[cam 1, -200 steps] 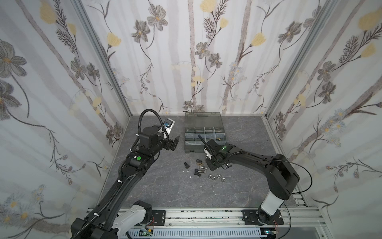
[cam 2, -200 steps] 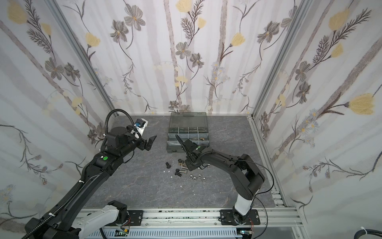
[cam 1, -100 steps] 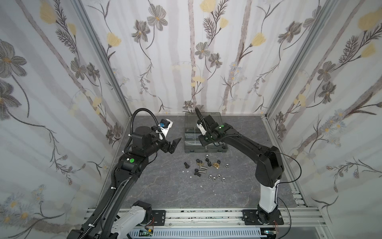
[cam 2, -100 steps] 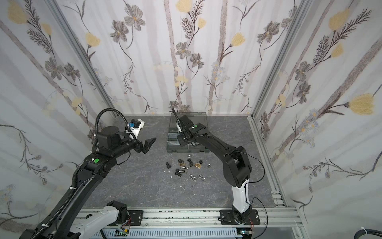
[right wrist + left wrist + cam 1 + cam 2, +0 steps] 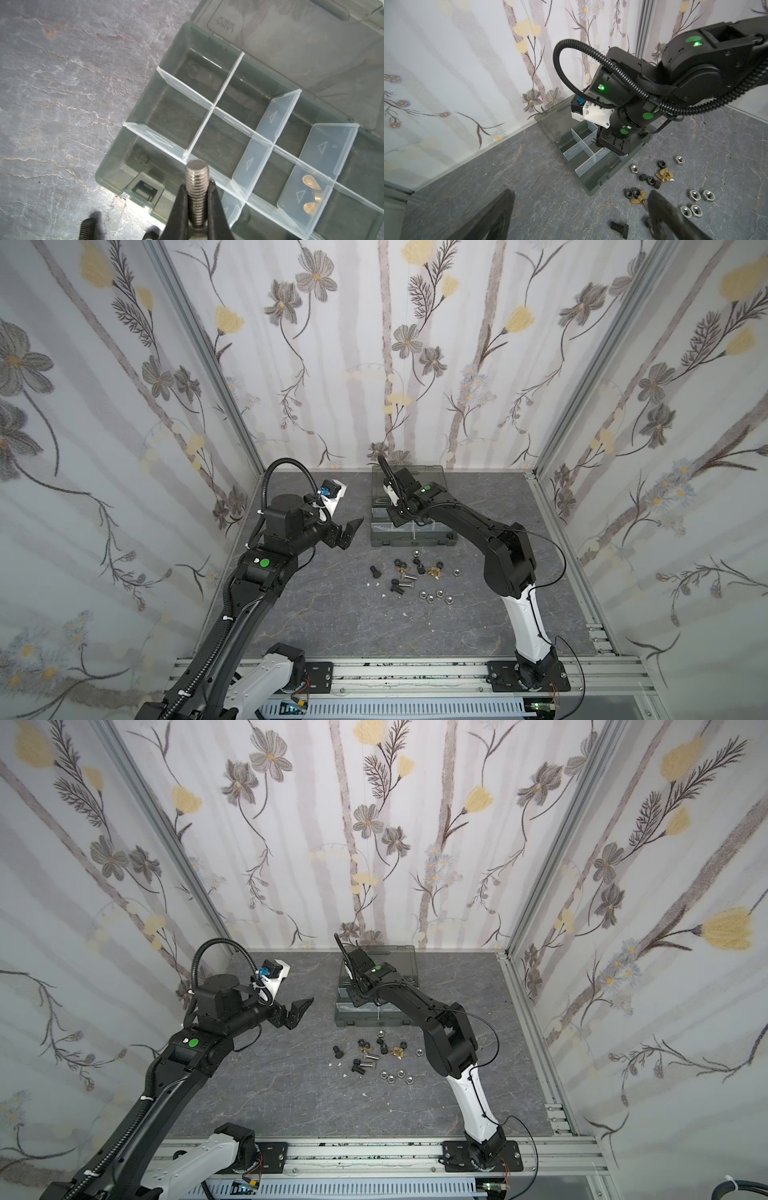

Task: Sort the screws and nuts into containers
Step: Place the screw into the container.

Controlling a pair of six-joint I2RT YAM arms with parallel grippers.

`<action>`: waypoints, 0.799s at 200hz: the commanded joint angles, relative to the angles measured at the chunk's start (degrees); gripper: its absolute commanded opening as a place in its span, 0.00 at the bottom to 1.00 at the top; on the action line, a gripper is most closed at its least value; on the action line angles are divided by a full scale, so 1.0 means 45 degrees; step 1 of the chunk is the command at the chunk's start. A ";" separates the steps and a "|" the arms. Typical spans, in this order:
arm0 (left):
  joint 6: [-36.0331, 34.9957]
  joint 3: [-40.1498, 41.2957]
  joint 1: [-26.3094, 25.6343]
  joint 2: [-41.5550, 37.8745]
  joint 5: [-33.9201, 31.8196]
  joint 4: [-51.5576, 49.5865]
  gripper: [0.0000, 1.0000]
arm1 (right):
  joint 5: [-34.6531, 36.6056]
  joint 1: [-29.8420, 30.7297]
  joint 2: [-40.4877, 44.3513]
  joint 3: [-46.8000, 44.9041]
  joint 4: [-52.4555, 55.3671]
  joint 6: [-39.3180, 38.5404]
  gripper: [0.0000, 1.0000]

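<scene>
My right gripper point(image 5: 197, 185) is shut on a silver screw point(image 5: 196, 172), which hangs over the front left containers of the dark grey organizer case point(image 5: 440, 540). Translucent dividers point(image 5: 264, 137) split the case. One compartment holds a brass wing nut point(image 5: 310, 182). The loose screws and nuts lie on the table in front of the case in both top views: a black screw point(image 5: 375, 571), brass wing nuts point(image 5: 435, 571) and silver nuts point(image 5: 436, 595). My left gripper point(image 5: 349, 531) point(image 5: 580, 192) hangs open and empty, left of the case and above the table.
The case's smoky lid point(image 5: 428, 475) lies open against the back wall. Tiny white flecks point(image 5: 376, 584) dot the grey stone-pattern table point(image 5: 332, 614). Wallpapered walls close three sides, and an aluminium rail point(image 5: 395, 672) runs along the front.
My right arm has lifted from the pile of parts and swung back over the case with the silver screw in its jaws. My left arm has drawn back a little to the left.
</scene>
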State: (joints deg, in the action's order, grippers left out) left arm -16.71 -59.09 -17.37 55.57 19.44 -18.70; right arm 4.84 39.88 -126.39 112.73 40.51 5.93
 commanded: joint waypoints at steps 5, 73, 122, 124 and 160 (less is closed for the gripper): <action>-0.0103 0.0058 0.0030 0.0089 -0.0043 0.0432 1.00 | -0.0024 0.0068 0.0300 -0.0933 -0.0473 -0.0088 0.00; -0.0116 0.0123 0.0031 0.0045 -0.0060 0.0504 1.00 | 0.0236 -0.0034 0.0076 -0.1577 -0.0979 -0.0276 0.00; -0.0154 0.0162 0.0031 -0.0005 -0.0160 0.0502 1.00 | 0.0186 -0.0045 0.0085 -0.1715 -0.0971 -0.0340 0.13; -0.0159 0.0162 0.0021 0.0004 -0.0146 0.0503 1.00 | 0.0192 -0.0051 0.0114 -0.1726 -0.0960 -0.0351 0.14; -0.0154 0.0241 0.0024 0.0006 -0.0165 0.0605 1.00 | 0.0139 -0.0023 0.0695 -0.2004 -0.0725 -0.0440 0.26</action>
State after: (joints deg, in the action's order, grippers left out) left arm -16.73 -58.26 -17.32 55.70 19.00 -18.37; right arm 5.08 39.68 -125.89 104.44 37.50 5.30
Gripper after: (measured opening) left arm 0.998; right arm 0.229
